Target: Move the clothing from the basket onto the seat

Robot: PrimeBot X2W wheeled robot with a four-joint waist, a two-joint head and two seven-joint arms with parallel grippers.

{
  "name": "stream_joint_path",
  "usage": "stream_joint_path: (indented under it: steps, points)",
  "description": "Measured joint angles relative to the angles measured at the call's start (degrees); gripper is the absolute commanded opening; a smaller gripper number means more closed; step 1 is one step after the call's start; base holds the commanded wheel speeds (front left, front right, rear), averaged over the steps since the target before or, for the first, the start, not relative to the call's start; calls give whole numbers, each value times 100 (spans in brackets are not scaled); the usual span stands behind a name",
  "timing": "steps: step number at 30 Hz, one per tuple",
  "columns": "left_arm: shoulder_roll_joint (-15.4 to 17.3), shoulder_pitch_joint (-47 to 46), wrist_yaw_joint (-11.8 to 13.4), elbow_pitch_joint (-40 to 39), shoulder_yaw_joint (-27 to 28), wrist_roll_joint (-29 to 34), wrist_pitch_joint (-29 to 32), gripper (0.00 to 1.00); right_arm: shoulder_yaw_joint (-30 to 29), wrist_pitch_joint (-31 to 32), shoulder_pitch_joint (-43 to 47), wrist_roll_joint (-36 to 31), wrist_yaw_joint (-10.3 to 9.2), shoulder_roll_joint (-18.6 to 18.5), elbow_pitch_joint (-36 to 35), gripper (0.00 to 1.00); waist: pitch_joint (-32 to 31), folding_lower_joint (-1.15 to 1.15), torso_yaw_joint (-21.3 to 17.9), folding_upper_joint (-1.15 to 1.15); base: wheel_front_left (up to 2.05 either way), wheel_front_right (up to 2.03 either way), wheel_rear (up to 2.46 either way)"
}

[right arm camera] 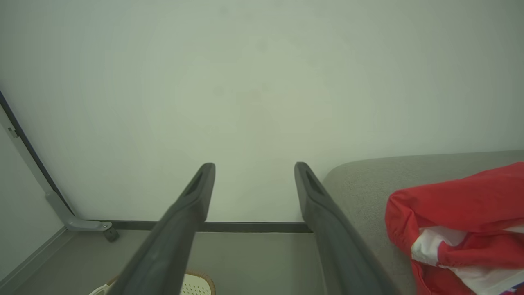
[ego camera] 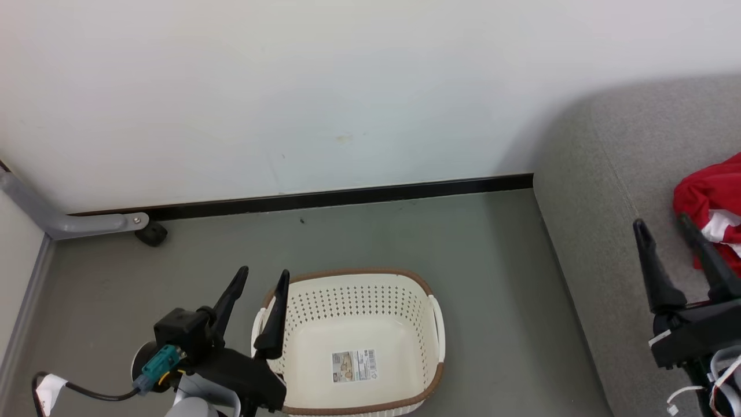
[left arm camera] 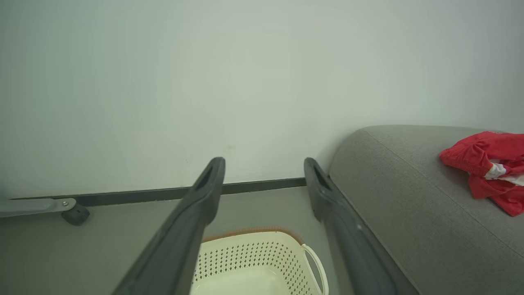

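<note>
Clothing [ego camera: 707, 194] bunched on the seat [ego camera: 602, 231]; basket [ego camera: 359, 272] long side along the wall [ego camera: 289, 87]; our left gripper [ego camera: 264, 271], right gripper [ego camera: 661, 221], both spread wide

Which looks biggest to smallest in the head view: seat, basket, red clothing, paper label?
1. seat
2. basket
3. clothing, cut off by the picture's edge, so its full size is unsure
4. label

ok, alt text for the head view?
Cream basket on the grey floor, holding only its label; red clothing lies on the grey seat at right. Left tool open by the basket's left rim, right tool open near the clothing.
</note>
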Motion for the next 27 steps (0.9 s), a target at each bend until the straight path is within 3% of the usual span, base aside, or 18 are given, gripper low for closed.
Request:
stream_joint_path:
  steps: [18,27]
  points:
    - [-212,651,331,-22,653,-115,-55,100,-336,-5,780,-387,-243,821,-431,100,-233,-1,241,0,0,0,0]
    - [-361,739,464,-87,1049,75,-55,100,-461,-5,808,-666,-245,1124,-310,100,-192,0,273,0,0,0,0]
